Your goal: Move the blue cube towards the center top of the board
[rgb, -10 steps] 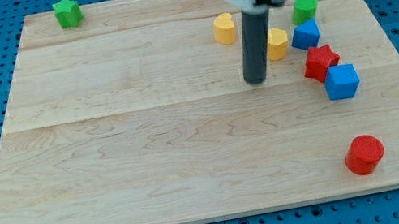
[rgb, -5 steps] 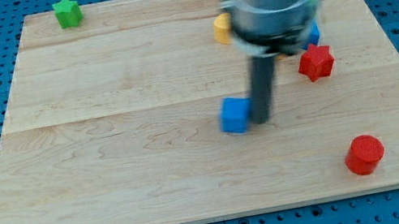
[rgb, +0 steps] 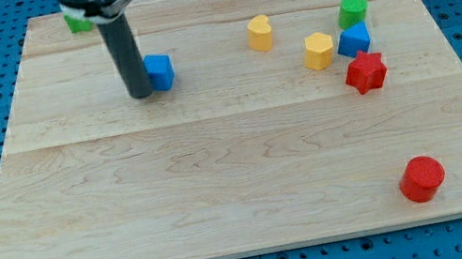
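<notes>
A blue cube sits on the wooden board in its upper left-centre part. My tip rests on the board right against the cube's left side. A second blue block lies at the upper right, between a green cylinder and a red star.
A yellow heart-like block and a yellow hexagon block lie in the upper right. A red cylinder stands at the lower right. A green star at the top left corner is partly hidden behind the arm.
The blue cube went from the right side to the board's middle and then up-left to the upper left-centre. My tip moved with it and now stands on its left.
</notes>
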Available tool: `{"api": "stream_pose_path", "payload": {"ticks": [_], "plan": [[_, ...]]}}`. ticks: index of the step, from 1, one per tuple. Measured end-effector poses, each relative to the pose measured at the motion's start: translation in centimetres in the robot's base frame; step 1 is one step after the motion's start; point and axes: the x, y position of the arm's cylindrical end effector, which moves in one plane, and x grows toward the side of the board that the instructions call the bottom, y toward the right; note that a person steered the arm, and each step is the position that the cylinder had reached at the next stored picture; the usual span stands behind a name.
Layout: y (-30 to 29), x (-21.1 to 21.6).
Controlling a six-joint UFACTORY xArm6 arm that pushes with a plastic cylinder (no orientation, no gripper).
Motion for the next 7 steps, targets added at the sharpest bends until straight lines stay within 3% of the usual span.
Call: {"api": "stream_pose_path", "payload": {"ticks": [2,4,7], "plan": [[5.0,-9.3],[7.7,-4.9],[14.2,-8.7]]}}
